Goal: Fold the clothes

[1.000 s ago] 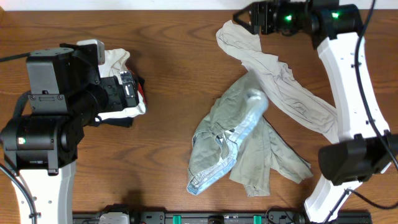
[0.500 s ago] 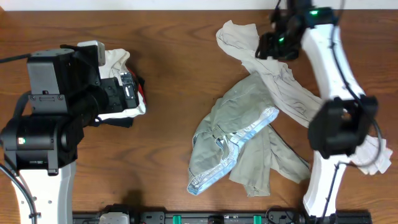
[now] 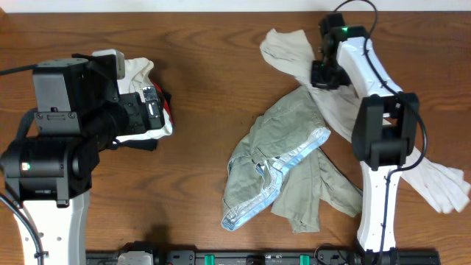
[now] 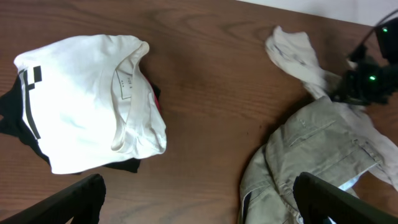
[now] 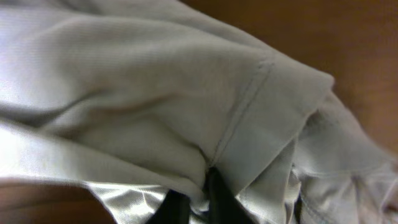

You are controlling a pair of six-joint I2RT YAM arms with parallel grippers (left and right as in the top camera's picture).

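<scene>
The grey-green khaki shorts lie crumpled at the table's middle, pale blue waistband lining showing. A long cream-beige garment runs from the back across the shorts' top to the right front. My right gripper is down on it near its back end, and the right wrist view shows the gripper shut with a fold of the cream cloth pinched. My left gripper hangs open over bare wood, between a folded white garment and the shorts, touching neither.
The white garment tops a pile at the left with a black garment and a red one under it. The left arm's body covers the table's left front. The table's back edge is close behind the right gripper.
My right gripper came down from the back edge onto the cream garment and shut on it. The garment's far end now trails out to the right front. The left arm stayed still.
</scene>
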